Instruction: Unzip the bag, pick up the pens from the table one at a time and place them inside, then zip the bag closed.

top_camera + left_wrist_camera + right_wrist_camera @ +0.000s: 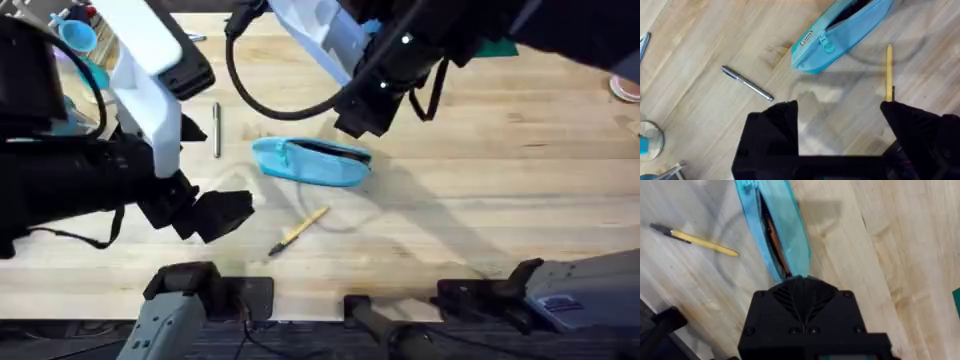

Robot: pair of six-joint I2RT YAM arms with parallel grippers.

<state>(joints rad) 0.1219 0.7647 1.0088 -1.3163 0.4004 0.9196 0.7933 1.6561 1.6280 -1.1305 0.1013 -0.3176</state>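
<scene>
Bag (311, 161) lies unzipped, right claw (799, 282) clenched above its end; left claw (840, 117) released beside tan pen (888, 70).

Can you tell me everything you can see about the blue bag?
The bag is a long, light blue pouch that looks like soft fabric. It lies flat on the table. Its zipper is open, showing a dark inside with something orange-brown in it. A blue pull tab and a small label sit near one end. The right tool is shut above its other end.
</scene>
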